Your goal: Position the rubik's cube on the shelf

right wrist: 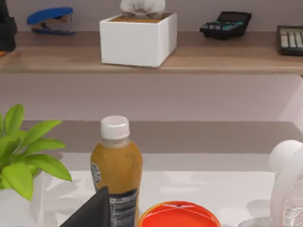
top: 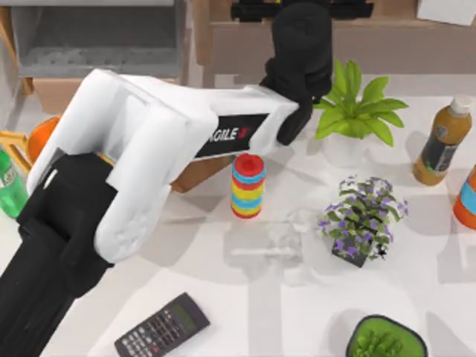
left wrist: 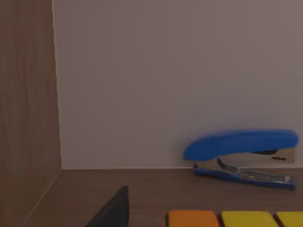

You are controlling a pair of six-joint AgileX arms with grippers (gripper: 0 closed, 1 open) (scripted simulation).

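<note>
In the left wrist view the shelf [left wrist: 156,189] is seen from inside. Its thick upright stands well to the outer side of the visible finger [left wrist: 113,213], and the board runs under the fingertips to the back wall. The left gripper [top: 301,22] is reached over the shelf at the far edge of the table, approx. above the board.

Just beside that finger, on its inner side, the rubik's cube [left wrist: 222,219] is seen by its orange and yellow top tiles. A strip of bare board shows between finger and cube, so the fingers are judged to be spread, not pinching (the second finger is hidden). The cube seems to be set down on the board already.

Farther ahead of the fingertips, towards the back wall, a blue stapler [left wrist: 241,153] is lying, well apart from the cube.

For this step to be done well, the fingers should be kept spread and drawn straight back, w/o any sideways drift, so that the cube is not dragged and the upright is not hit.

The right gripper [right wrist: 102,208] is parked at the table's right, near a brown bottle [right wrist: 116,165]; its grip state cannot be told.
</note>
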